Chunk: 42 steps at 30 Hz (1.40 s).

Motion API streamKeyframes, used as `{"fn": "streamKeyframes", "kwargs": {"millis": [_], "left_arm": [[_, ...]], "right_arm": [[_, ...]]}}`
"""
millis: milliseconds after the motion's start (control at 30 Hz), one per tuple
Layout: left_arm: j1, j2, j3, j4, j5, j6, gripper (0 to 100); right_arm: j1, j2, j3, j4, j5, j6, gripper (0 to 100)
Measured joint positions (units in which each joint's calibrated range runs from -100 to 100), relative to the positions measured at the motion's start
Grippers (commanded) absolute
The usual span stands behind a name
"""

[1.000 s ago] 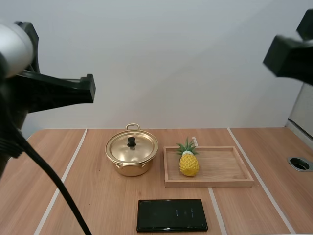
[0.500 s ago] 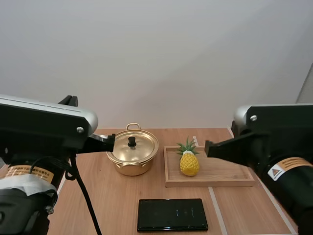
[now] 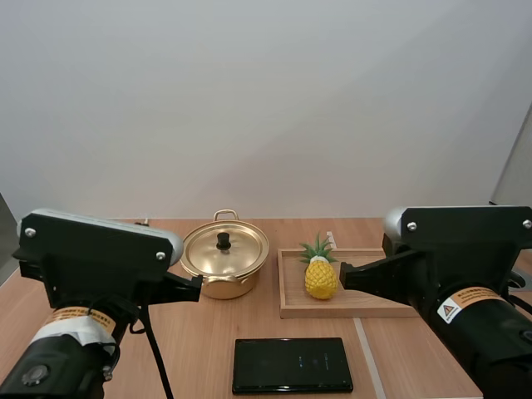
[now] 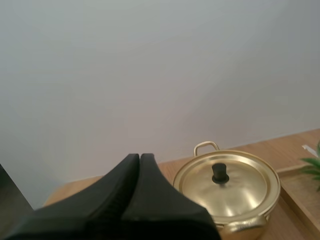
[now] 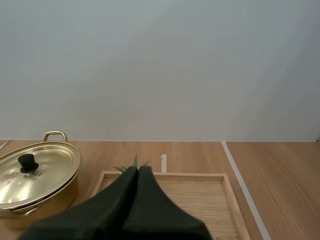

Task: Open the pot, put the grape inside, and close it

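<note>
1. The pot (image 3: pixel 223 287) sat a little left of centre in the high view. Its lid (image 3: pixel 239 254) was on, and the black knob (image 3: pixel 224 241) stood upright at the lid's middle.
2. I saw no grape. The fruit on hand was a pineapple (image 3: pixel 321 279), standing leaves up at the left end of the tray (image 3: pixel 332 312), just right of the pot.
3. The left gripper (image 4: pixel 140 156) had its fingers pressed together into one wedge and held nothing. It pointed toward the pot, with the knob ahead of its tip and off to the right.
4. The right gripper (image 5: pixel 138 168) was likewise closed and empty. It was aimed at the tray, with the pineapple's leaves just past its tip and the pot away to its left.
5. In the high view the left arm stood at lower left, its tip near the pot's left side. The right arm stood at lower right, its tip just beside the pineapple. I judged the left nearer the lid and the right nearer the fruit.
6. By my reckoning the lid was already back on, and both arms were drawing back, closed and empty.
7. A black slab (image 3: pixel 292 364) lay flat at bottom centre.
</note>
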Motion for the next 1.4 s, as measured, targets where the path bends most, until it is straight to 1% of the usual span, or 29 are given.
{"fn": "streamKeyframes", "kwargs": {"millis": [200,333,500,700,767,933,1067,1167,1267,1400], "left_arm": [[0.00,0.0,3.8,0.0,-3.6,-0.1,2],[0.00,0.0,4.1,0.0,-4.6,-0.4,2],[0.00,0.0,5.6,-0.1,-9.5,-2.1,2],[0.00,0.0,11.0,-0.1,-15.6,-2.5,2],[0.00,0.0,11.8,-0.1,-16.2,-2.7,2],[0.00,0.0,12.1,-0.1,-14.4,-2.7,2],[0.00,0.0,12.1,-0.1,-10.1,-2.9,2],[0.00,0.0,12.2,-0.1,-2.4,-3.5,2],[0.00,0.0,12.2,-0.1,-1.0,-3.7,2],[0.00,0.0,12.2,-0.1,-0.7,-3.8,2]], "right_arm": [[0.0,0.0,5.0,-1.0,-1.6,0.0,0],[0.0,0.0,9.8,-1.0,-7.9,0.0,0],[0.0,-0.1,14.4,-1.4,-14.2,0.0,0],[0.0,-0.1,17.4,-1.4,-15.7,0.0,0],[0.0,-0.1,18.3,-2.4,-15.4,0.0,0],[0.0,-0.1,18.4,-4.0,-13.0,0.0,0],[0.0,-0.1,18.4,-4.0,-12.8,0.0,0],[0.0,-0.1,18.4,-4.0,-12.7,0.0,0],[0.0,-0.1,18.4,-4.1,-12.7,0.6,0],[0.0,-0.1,18.4,-4.1,-12.7,2.9,0]]}}
